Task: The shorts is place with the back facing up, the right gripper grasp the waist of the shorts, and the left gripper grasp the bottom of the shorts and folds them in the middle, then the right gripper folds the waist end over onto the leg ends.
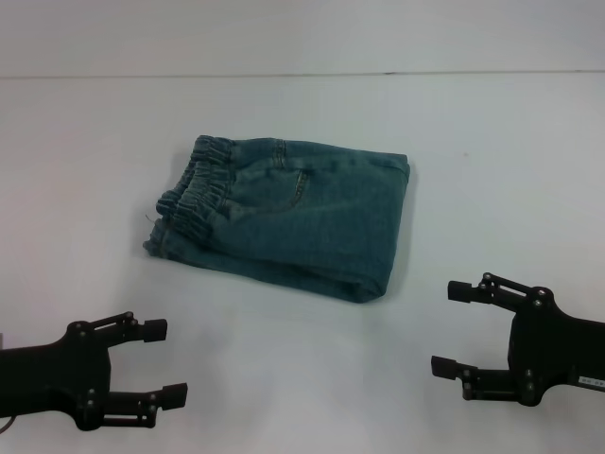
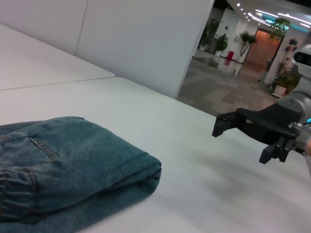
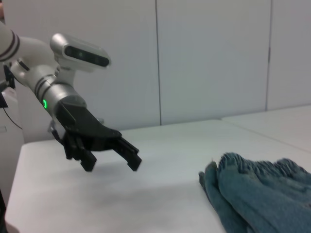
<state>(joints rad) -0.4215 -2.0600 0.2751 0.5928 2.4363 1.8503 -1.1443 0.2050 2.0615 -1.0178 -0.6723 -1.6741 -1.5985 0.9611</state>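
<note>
The blue-green denim shorts (image 1: 302,222) lie folded into a compact block in the middle of the white table (image 1: 492,151). The ruffled elastic waist (image 1: 197,192) sits on top at the block's left edge, with one back pocket (image 1: 279,189) facing up. A leg hem sticks out from under the waist. My left gripper (image 1: 165,362) hovers open near the front left, apart from the cloth. My right gripper (image 1: 450,328) hovers open at the front right, also holding nothing. The left wrist view shows the folded shorts (image 2: 73,160) and the right gripper (image 2: 241,141) beyond them. The right wrist view shows the waist ruffles (image 3: 243,174) and the left gripper (image 3: 112,162).
The table's far edge (image 1: 302,75) runs across the back. White wall panels (image 3: 209,58) stand behind the table, and a hallway with plants (image 2: 233,53) opens past one corner.
</note>
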